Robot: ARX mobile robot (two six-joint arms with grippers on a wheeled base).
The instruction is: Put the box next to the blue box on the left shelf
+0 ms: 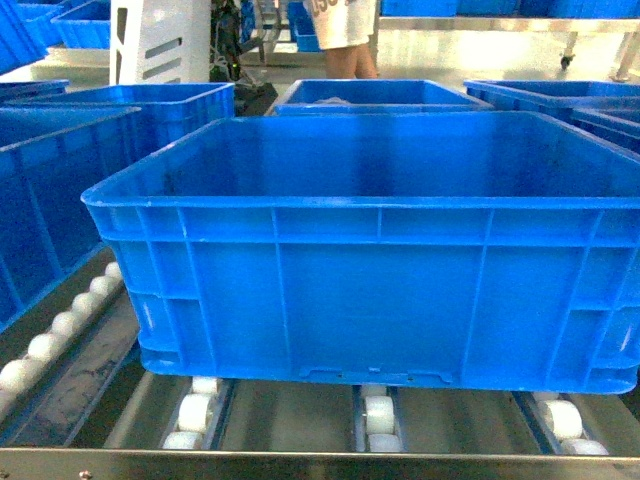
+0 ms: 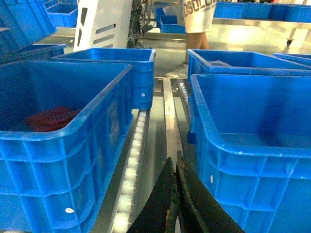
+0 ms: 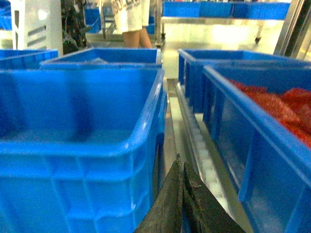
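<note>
Box (image 3: 82, 145) fills left, empty; right tool (image 3: 182, 204) tips together at bottom, beside roller track (image 3: 201, 155); neighbouring crate (image 3: 262, 136) holds red mesh material (image 3: 286, 107).

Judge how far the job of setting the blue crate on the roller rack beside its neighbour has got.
Done: the box sits on the left shelf's rollers, alongside the blue neighbour crate, a roller track between them. In hand: nothing; the left claw and right claw are shut and empty, flanking the box. Left: seemingly only backing away.
</note>
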